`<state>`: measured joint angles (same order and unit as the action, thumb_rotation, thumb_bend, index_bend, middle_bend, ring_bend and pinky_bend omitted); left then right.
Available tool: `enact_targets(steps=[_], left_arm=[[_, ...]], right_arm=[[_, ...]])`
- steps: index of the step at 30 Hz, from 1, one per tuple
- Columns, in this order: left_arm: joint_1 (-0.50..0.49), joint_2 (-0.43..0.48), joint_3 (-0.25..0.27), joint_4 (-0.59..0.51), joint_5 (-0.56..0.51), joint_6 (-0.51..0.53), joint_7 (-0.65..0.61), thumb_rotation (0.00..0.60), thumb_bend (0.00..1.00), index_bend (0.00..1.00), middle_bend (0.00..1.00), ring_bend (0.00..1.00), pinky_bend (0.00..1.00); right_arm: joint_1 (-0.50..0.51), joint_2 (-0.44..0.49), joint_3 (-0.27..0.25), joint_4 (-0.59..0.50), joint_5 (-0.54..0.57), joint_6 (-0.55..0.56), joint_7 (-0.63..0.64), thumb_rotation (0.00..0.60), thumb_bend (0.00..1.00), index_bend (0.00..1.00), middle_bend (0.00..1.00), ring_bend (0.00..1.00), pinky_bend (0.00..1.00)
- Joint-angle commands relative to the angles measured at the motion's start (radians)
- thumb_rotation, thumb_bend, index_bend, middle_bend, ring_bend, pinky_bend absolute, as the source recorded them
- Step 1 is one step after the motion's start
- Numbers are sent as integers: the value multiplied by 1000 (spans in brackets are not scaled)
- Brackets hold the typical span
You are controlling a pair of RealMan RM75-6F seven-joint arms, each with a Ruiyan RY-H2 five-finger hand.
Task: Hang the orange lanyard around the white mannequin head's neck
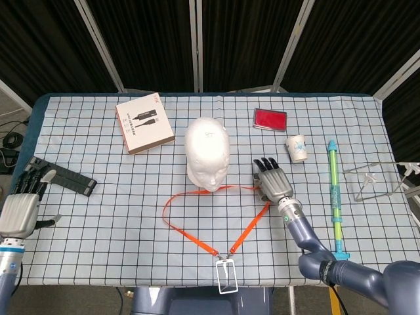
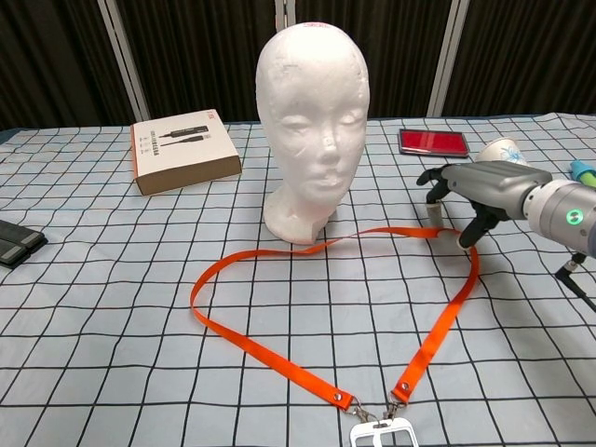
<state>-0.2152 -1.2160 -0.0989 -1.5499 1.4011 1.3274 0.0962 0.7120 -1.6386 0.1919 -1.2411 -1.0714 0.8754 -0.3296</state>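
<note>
At frame centre: white mannequin head [image 1: 207, 152] upright on checked tablecloth [image 1: 98, 216] | orange lanyard [image 2: 279, 352] lies looped on cloth below head, not round neck | right hand [image 2: 480, 186], centre-right, fingertips at strap's raised right bend, grip unclear | left hand [image 1: 22, 209], lower left, fingers spread, holding nothing.

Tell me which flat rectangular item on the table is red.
The small red case behind the paper cup, right of the mannequin head. The cable box is white and brown; the folded stand at the left edge is black.
</note>
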Motion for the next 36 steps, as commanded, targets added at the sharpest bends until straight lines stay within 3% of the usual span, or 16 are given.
enact_targets(steps=[1,5,12,23,36], left_arm=[[-69,0,-26,-55,29,-62,-15,600,53,162,0,0,0],[-149,-39,-64,-103,-7,-142,62,600,211,299,0,0,0],[-280,-166,-120,-114,-149,-287,185,600,296,396,0,0,0],[-434,-405,-153,72,-316,-402,292,600,306,433,0,0,0],[-539,-590,-157,268,-382,-485,239,600,307,455,0,0,0]], right_arm=[[-14,60,16,-100,36,-8,15,600,440,747,91,0,0],[-16,87,22,-164,56,5,6,600,440,747,98,0,0],[-12,102,28,-205,75,15,-2,600,440,749,100,0,0],[-8,133,23,-237,83,11,9,600,445,755,105,0,0],[-2,157,21,-247,59,-6,76,600,444,756,108,0,0]])
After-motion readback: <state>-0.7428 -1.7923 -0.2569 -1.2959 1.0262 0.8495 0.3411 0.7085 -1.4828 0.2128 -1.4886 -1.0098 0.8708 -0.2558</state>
